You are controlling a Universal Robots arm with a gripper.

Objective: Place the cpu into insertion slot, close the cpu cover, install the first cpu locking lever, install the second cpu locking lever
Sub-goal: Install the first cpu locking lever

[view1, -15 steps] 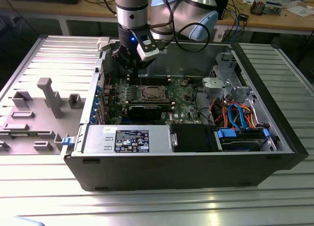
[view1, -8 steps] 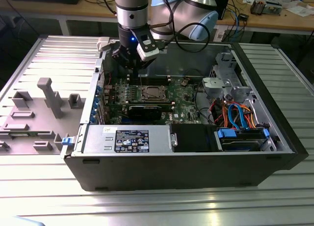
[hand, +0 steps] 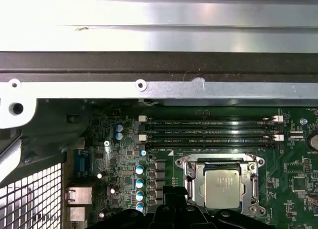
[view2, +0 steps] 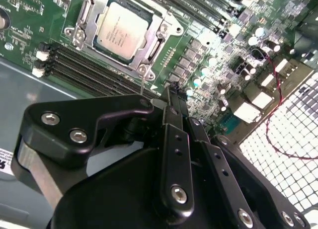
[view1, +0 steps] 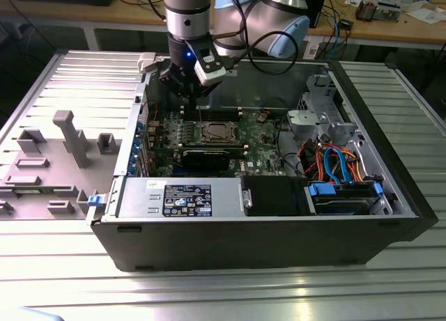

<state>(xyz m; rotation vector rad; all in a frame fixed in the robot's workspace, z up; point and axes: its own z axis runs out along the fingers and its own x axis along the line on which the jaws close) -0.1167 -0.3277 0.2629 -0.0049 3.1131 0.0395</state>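
Observation:
The cpu (view2: 121,30) lies flat in the insertion slot (view1: 202,134) on the green board. The silvery cpu cover (view2: 160,34) is down around it, framing the chip, as the first wrist view also shows for the cpu (hand: 222,188) and cover (hand: 185,164). A thin locking lever (view2: 143,82) rises from the socket's corner, seen as a fine upright line (view1: 198,114) in the exterior view. My gripper (view2: 169,95) hangs just above the socket's edge beside that lever, fingers together. Whether it touches the lever is hidden by a black link.
Long black memory slots (hand: 208,129) run beside the socket. In the case sit a power supply (view1: 181,199), a grey drive cage (view1: 320,119) and coloured cables (view1: 334,161). A grey fixture tray (view1: 63,147) lies at the exterior view's left.

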